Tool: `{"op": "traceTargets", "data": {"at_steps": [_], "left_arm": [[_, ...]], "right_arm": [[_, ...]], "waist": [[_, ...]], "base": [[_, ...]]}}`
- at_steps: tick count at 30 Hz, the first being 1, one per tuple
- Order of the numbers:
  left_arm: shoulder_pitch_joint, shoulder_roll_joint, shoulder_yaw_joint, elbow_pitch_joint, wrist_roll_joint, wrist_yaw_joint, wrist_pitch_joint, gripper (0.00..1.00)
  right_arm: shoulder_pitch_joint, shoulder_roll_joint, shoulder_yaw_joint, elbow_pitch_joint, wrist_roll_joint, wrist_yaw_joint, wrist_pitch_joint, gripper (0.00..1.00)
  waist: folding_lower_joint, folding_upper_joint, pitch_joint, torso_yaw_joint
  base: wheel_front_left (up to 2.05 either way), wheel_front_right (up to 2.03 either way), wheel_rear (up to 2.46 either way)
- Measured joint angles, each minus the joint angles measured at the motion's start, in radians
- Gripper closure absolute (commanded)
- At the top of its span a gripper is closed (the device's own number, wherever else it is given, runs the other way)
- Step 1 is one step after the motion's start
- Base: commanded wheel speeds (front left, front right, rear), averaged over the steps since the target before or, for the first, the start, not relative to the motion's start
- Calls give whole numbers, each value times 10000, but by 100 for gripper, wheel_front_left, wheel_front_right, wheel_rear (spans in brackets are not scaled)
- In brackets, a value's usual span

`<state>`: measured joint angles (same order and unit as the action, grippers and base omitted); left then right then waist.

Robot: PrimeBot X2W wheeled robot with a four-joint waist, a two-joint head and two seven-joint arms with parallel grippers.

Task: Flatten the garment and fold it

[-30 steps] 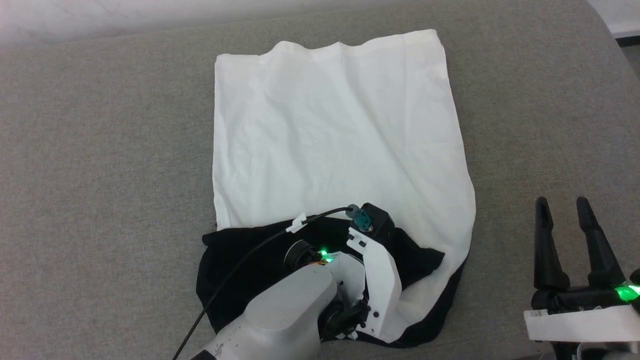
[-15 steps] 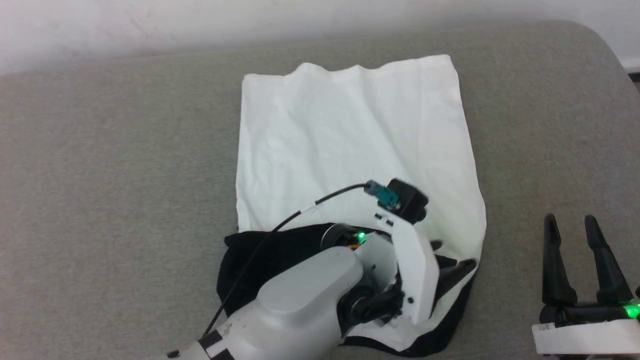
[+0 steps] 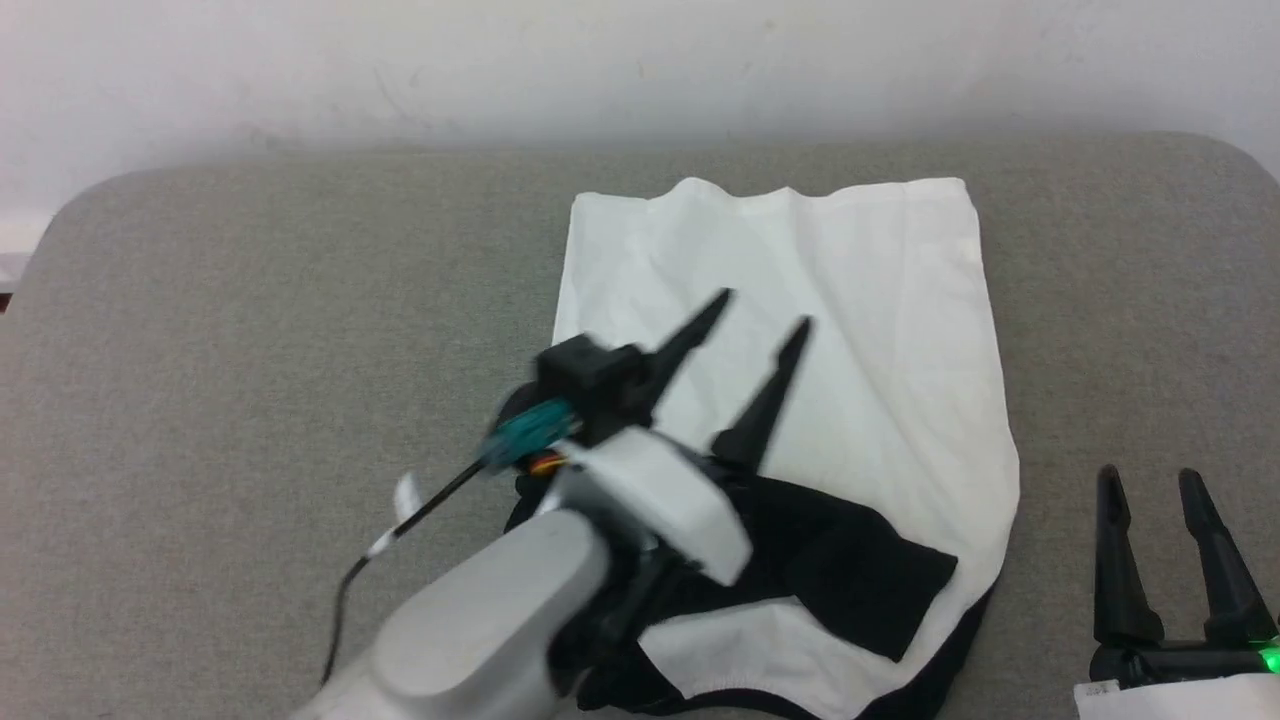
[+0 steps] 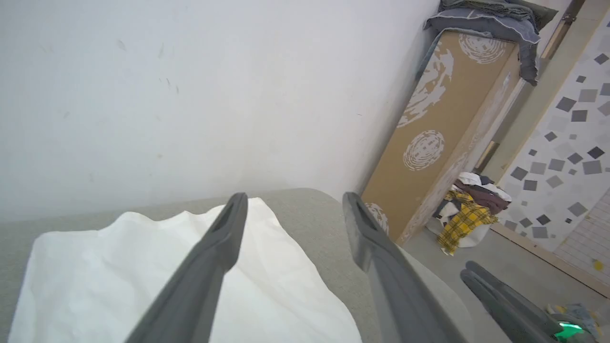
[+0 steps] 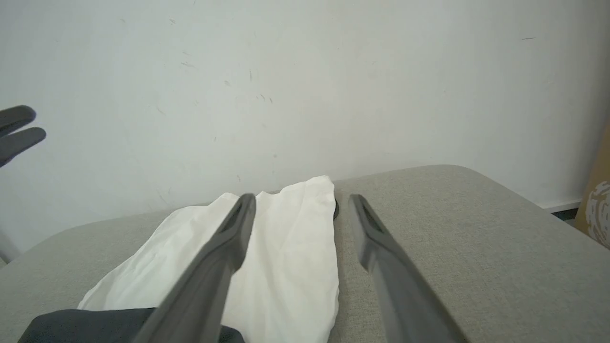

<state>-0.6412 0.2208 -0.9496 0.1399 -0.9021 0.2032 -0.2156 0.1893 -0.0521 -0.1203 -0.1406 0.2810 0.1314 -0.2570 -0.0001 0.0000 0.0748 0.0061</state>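
Note:
The garment point(image 3: 880, 300) lies on the grey padded surface point(image 3: 250, 350), its white panel spread toward the wall. A black sleeve point(image 3: 850, 570) is folded over its near end. My left gripper point(image 3: 764, 310) hovers open above the garment's near half, fingers pointing toward the wall and holding nothing. In the left wrist view the left gripper point(image 4: 293, 202) is spread wide over the white cloth point(image 4: 119, 271). My right gripper point(image 3: 1149, 478) stands open at the lower right, beside the garment's right edge and apart from it. The right wrist view has the right gripper point(image 5: 302, 200) empty, with the garment point(image 5: 286, 247) ahead on the left.
A white wall point(image 3: 640, 70) runs behind the padded surface. A tan cabinet point(image 4: 443, 119) with bedding on top stands to the right, and a heap of clothes point(image 4: 469, 209) lies on the floor beside it. Bare grey padding extends left of the garment.
My left gripper has opened, let go of the black sleeve and risen off the garment, fingers now pointing toward the wall. The head camera has tilted up. The right gripper has stayed put.

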Motion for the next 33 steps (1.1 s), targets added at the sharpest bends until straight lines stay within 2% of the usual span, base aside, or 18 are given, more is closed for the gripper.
{"op": "traceTargets", "data": {"at_steps": [4,7,10,12,15,21,27,33], "left_arm": [[1206,1076,1195,-1467,1417,1183,-410,0],[2540,1471,2598,-2742,2894,1864,-414,0],[4141,1695,3848,-3492,4138,2242,-414,0],[5116,1661,4621,-3804,4675,2320,-414,0],[6252,1624,5356,-3883,5517,2217,-414,0],[7705,895,6261,-3707,6337,1701,-416,0],[7900,209,6656,-3475,6748,924,-414,0],[7907,-142,7154,-3413,7162,453,-414,0]], "right_arm": [[-12,0,4,-140,0,0,0,0],[-40,2,-23,-192,0,0,0,0],[-47,0,-52,-198,0,0,0,0],[-49,2,-67,-190,0,0,0,0],[-49,-2,-94,-150,2,0,-2,0],[-20,0,-157,19,107,0,0,0],[13,0,-184,128,109,0,0,0],[-100,2,-357,123,-150,0,0,0]], "waist": [[1,1,125,62],[1,0,287,32],[2,0,403,-2],[2,0,423,-14],[1,0,395,6],[0,0,167,47],[1,0,14,129],[1,0,29,117]], "base": [[0,0,0],[0,0,0],[0,0,0],[0,0,0],[0,0,0],[0,0,0],[0,0,0],[0,0,0]]}}
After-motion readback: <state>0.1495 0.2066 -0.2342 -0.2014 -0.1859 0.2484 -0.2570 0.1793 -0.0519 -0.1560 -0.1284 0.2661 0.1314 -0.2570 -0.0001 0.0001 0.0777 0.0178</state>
